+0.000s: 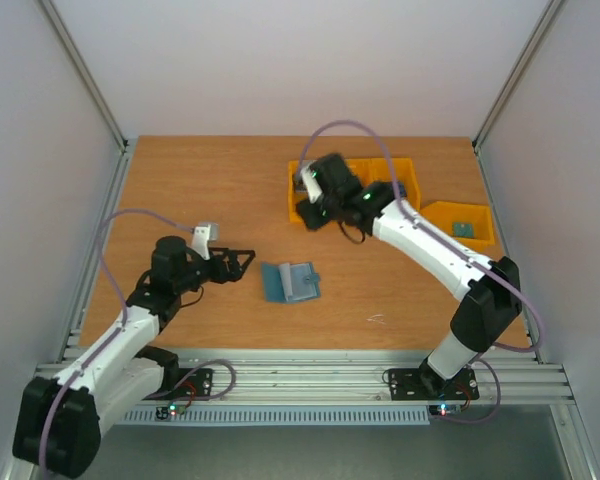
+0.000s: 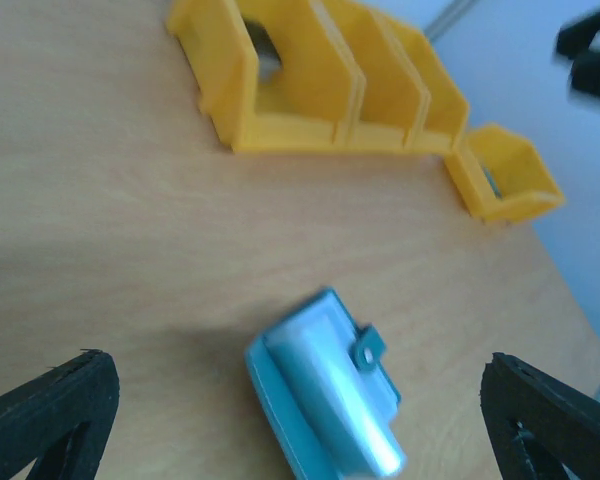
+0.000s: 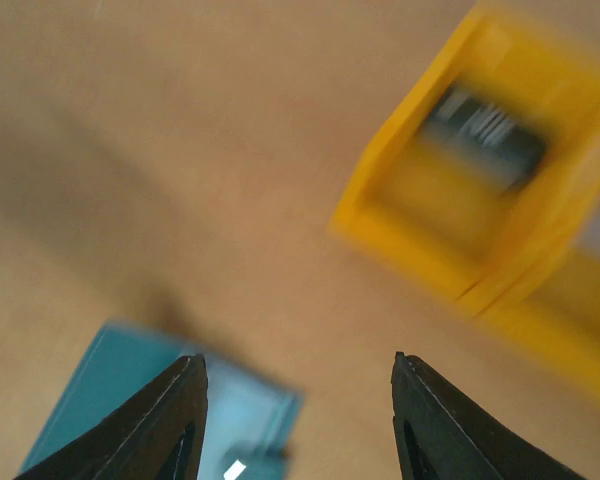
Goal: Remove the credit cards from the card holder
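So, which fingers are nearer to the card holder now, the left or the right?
Left. The left fingers stand open just beside the card holder, on its left in the top view. The right fingers are farther off, up by the yellow bins.

We find open table [image 1: 180,190] around the card holder [image 1: 290,281], save its left, where the left gripper [image 1: 246,266] sits. The yellow bins [image 1: 408,180] block the far right.

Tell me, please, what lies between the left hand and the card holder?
Nothing: in the top view only a short stretch of bare table separates the open left hand from the card holder.
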### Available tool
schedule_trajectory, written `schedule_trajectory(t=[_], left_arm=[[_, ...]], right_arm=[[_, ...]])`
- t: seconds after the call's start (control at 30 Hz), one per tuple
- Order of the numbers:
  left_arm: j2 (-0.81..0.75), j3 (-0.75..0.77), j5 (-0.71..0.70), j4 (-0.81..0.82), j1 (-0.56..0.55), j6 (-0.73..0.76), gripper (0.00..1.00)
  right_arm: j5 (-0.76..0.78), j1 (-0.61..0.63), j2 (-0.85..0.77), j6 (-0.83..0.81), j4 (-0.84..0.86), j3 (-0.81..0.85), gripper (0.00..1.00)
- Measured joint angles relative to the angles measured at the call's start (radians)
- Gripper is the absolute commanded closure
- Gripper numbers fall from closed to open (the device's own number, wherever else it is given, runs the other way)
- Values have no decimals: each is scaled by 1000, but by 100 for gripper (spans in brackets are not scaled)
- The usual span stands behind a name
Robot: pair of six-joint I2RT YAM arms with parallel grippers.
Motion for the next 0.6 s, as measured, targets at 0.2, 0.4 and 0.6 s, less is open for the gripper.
schedule_trajectory(t=[0.2, 0.4, 0.6], left_arm=[[155, 0, -25, -1, -125, -39, 1], [242, -19, -85, 33, -216, -97, 1], [352, -22, -120, 75, -286, -126, 1]], right_arm=[[-110, 126, 0, 253, -73, -237, 59], [-188, 139, 48, 438, -61, -345, 65], [-193, 139, 114, 536, -60, -367, 65]])
